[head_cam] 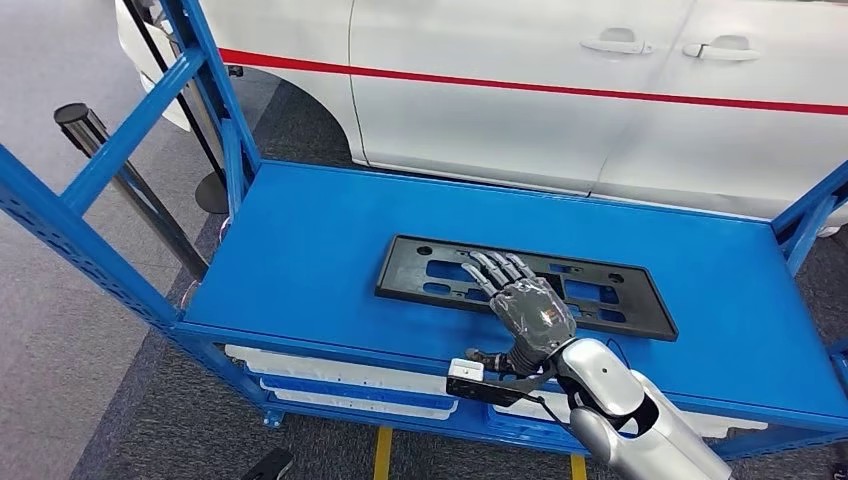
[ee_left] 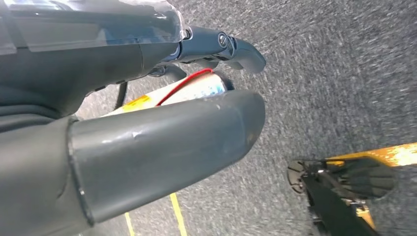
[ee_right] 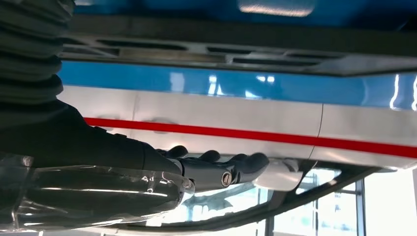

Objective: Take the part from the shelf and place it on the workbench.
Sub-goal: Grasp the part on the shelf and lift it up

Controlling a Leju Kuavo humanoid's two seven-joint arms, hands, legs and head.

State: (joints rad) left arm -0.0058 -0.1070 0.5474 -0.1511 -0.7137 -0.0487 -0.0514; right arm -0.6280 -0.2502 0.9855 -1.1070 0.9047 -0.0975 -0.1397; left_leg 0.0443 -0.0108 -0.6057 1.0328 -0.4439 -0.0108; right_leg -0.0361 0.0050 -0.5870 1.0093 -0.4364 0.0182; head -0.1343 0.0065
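A flat black rectangular part (head_cam: 420, 270) with several cut-outs lies on the blue shelf deck (head_cam: 300, 250), near its front edge. My right hand (head_cam: 528, 305) is stretched palm-down over the part's middle, fingers straight and spread, gripping nothing. In the right wrist view the part (ee_right: 246, 44) runs as a dark strip against the blue deck (ee_right: 196, 83), and a gap separates it from the right hand's fingers (ee_right: 216, 169). My left hand (ee_left: 162, 128) hangs over grey carpet, thumb and fingers (ee_left: 231, 46) apart, holding nothing.
A white car (head_cam: 600, 90) with a red stripe stands just behind the shelf. Blue frame uprights (head_cam: 100, 170) rise on the left and a brace (head_cam: 810, 215) on the right. A black post (head_cam: 80, 125) stands left. White pieces (head_cam: 340, 385) sit on the lower level.
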